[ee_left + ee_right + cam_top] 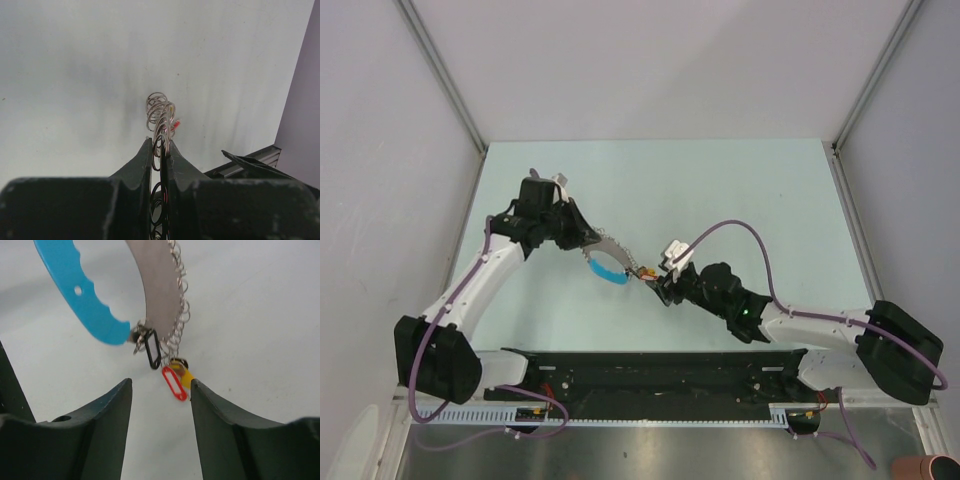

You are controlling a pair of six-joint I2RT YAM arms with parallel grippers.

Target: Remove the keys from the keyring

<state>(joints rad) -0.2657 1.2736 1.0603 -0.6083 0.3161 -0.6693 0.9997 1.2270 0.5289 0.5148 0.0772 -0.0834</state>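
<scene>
Three pale walls (650, 60) are enclosing the mint table (740, 190), where the left gripper (159, 146) is pinching the keyring (606, 264) mid-table; the right gripper (161, 383) is gaping just before the dangling keys (183, 396).

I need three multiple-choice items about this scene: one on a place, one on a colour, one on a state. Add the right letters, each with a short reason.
1. The keyring is: A) between both grippers B) on the right arm's base C) off the table.
2. Its curved band is: A) green B) light blue C) orange.
3. On the right gripper the jaws are: A) open B) shut on a key C) shut on the band.
Answers: 1 A, the left gripper pinches it there; 2 B, clear in the right wrist view; 3 A, a wide gap parts them.
</scene>
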